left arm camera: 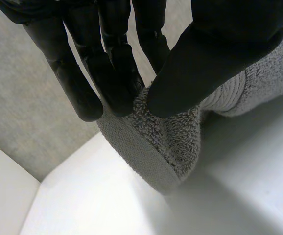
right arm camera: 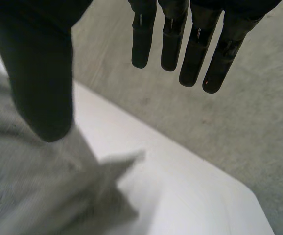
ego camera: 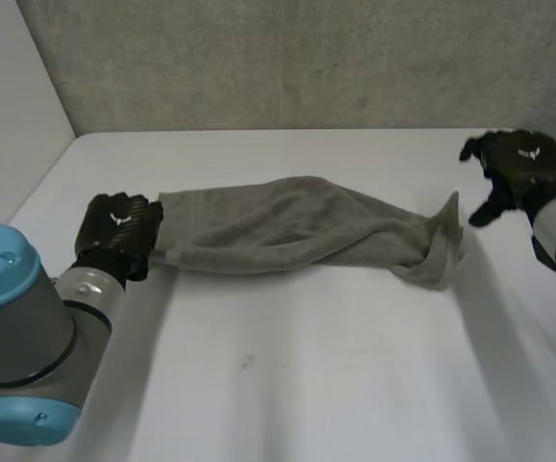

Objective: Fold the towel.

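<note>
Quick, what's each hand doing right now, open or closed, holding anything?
Left hand: shut on the towel, pinching its end between thumb and fingers.
Right hand: open, fingers straight, holding nothing, near the towel's other end.

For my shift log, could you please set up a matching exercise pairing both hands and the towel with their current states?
Things:
1. left hand
2. right hand
3. towel

States:
a. open, holding nothing
b. bunched into a long strip
c. pinching one end of the towel

Pairs: 1-c, 2-a, 3-b
</note>
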